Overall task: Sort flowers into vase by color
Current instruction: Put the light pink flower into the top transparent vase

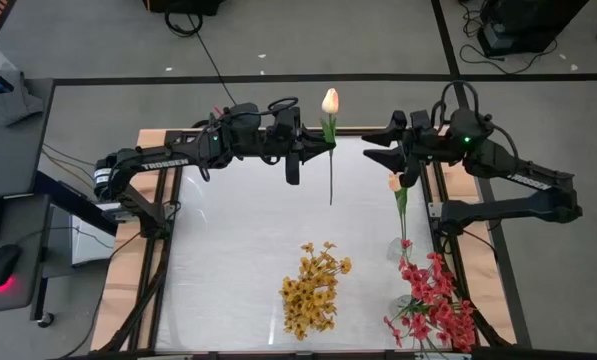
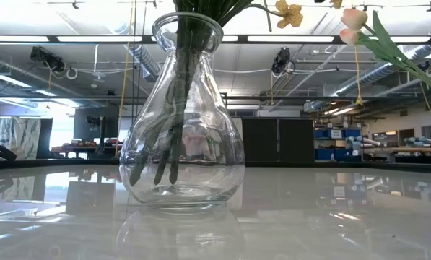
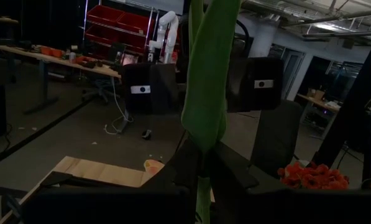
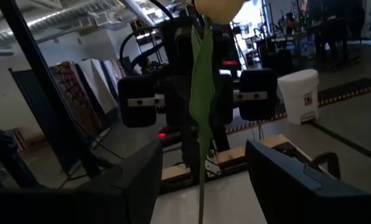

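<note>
A white desk (image 1: 228, 260) with wooden edges fills the overhead view, with a dark robot arm reaching in from each side at its far end

The left gripper (image 1: 316, 148) is up near the far edge of the desk, its fingers pinching the green stem of a pale peach tulip (image 1: 330, 101). The bud points away past the desk's edge, and the stem (image 1: 330, 175) runs back over the white surface. In the left wrist view the broad green leaf (image 3: 209, 81) stands between the dark fingers, which are pressed against it

The right gripper (image 1: 376, 152) faces the left one, just beside it, with its fingers spread and nothing between them. In its own wrist view the same tulip's stem (image 4: 201, 124) hangs in the gap in front of it

A glass vase (image 2: 182, 115) stands toward the near middle of the desk holding a bushy yellow-orange bunch (image 1: 313, 290); its green stems show inside the glass in the low view

A second vase at the near right edge holds a bushy red-pink bunch (image 1: 433, 305). Another peach tulip (image 1: 396, 183) stands in a third vase (image 1: 402, 249) just behind the red bunch, below the right arm
</note>
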